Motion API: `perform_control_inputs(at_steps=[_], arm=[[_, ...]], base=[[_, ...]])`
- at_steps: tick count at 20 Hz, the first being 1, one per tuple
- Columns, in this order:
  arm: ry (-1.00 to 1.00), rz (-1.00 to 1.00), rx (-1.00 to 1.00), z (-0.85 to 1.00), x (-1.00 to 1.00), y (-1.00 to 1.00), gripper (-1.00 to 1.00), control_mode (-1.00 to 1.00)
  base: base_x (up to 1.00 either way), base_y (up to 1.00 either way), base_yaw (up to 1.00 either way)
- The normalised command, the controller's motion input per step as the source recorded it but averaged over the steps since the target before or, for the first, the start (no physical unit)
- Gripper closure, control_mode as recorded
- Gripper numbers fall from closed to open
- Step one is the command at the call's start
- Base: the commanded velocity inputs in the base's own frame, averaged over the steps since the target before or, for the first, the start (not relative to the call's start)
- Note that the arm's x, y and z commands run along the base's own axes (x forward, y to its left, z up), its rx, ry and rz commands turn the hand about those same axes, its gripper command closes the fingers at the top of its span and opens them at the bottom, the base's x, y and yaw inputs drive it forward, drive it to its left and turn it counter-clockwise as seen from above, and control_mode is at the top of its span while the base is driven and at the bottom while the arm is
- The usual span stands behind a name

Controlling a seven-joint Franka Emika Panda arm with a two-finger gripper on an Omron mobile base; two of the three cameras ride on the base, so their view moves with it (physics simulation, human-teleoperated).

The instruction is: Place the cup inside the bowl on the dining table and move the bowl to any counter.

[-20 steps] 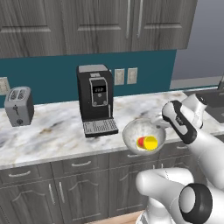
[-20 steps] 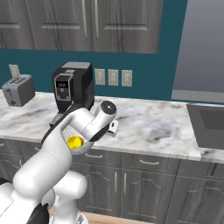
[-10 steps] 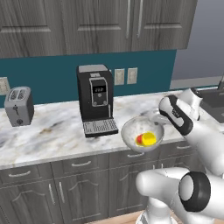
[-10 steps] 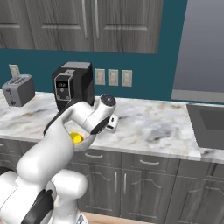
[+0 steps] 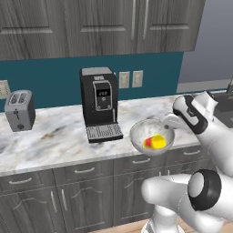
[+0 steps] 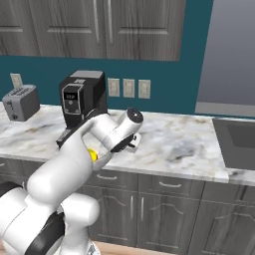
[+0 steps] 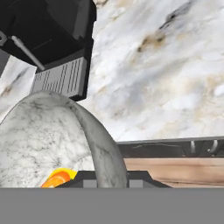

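With the cup (image 5: 156,142) already inside it, the bowl (image 5: 151,136) hangs in the hand (image 5: 171,122), pinched narrowly on its rim, beside the coffee machine (image 5: 98,102), not yet set on the tabletop (image 5: 54,136).

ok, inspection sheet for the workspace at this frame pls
Surface: counter, white-grey marble over dark grey cabinets with silver handles.
Job's things: bowl held up at the counter's front edge, seemingly not set down; cup lying inside it, yellow with a red part.
Clutter: black coffee machine just left of the bowl; grey toaster far left.
End effector: shut on the bowl's right rim, one finger on each side of the wall.
Cables: nothing seen.
Surroundings: teal backsplash with wall outlets, dark upper cabinets, sink to the right.
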Motion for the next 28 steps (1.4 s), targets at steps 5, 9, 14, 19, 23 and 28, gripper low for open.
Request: perform_control_inputs(at_steps=[5,9,14,19,23,28], arm=[[0.00,-0.02,0.15,0.00,0.00,-0.18,1.00,-1.00],[0.00,-0.03,0.00,0.00,0.01,0.00,1.00,-1.00],[0.03,-0.07,-0.03,0.06,0.33,-0.10,1.00,-1.00],[0.02,-0.11,-0.01,0.07,0.40,-0.10,1.00,-1.00],[0.00,-0.09,0.00,0.00,0.28,-0.23,1.00,-1.00],[0.00,-0.03,0.00,0.00,0.16,-0.29,1.00,-1.00]], base=[[0.00,0.00,0.00],[0.00,0.00,0.00],[0.00,0.00,0.00],[0.00,0.00,0.00],[0.00,0.00,0.00],[0.00,0.00,0.00]])
